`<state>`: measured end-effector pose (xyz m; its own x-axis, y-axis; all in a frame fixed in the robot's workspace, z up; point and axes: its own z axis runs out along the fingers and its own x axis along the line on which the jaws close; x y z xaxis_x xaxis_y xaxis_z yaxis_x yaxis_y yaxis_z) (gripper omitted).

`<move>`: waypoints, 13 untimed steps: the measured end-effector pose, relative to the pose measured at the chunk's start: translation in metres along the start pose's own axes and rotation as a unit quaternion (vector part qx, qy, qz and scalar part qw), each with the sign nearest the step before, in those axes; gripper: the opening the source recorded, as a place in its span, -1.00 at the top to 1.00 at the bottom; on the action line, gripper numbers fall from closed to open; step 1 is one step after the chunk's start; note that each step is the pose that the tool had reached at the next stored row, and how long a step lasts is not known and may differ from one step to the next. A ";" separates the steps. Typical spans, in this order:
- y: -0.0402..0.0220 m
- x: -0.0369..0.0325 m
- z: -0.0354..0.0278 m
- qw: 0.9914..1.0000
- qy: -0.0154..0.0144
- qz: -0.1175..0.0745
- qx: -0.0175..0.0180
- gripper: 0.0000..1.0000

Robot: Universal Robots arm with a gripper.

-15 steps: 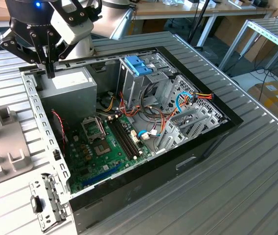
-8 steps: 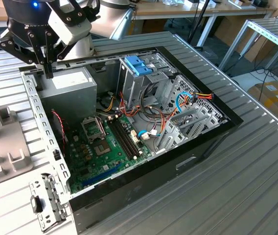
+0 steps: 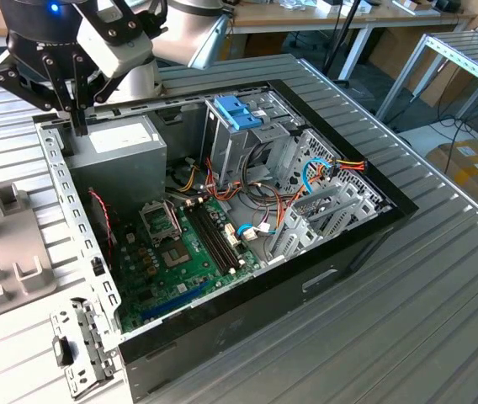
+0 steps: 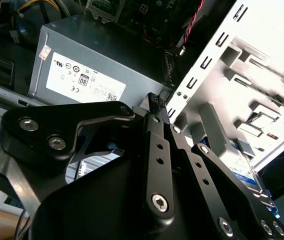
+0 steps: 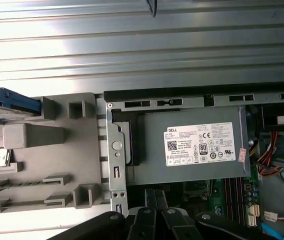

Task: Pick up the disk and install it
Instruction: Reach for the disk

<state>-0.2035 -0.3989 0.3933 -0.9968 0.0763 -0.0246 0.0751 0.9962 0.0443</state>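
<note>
Exterior view: the hand [image 3: 77,126], apparently closed and empty, hangs over the case [image 3: 264,324] corner; the disk [image 5: 12,100] lies outside, not yet picked up.

The exterior view looks down at a slant, from some distance, on the open computer case [image 3: 264,311]. The first wrist view faces straight down on the power supply [image 5: 192,150]. The second wrist view looks past the gripper [image 4: 157,102], very near. All three views share this power supply.
</note>
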 end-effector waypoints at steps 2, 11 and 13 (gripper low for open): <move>-0.0001 0.0011 0.0000 1.000 0.000 0.000 0.000 0.79; -0.0005 0.0063 -0.0001 1.000 0.000 0.000 0.000 0.79; -0.0006 0.0076 -0.0002 1.000 0.000 0.000 0.000 0.79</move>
<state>-0.2111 -0.3989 0.3933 -0.9968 0.0762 -0.0247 0.0751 0.9962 0.0444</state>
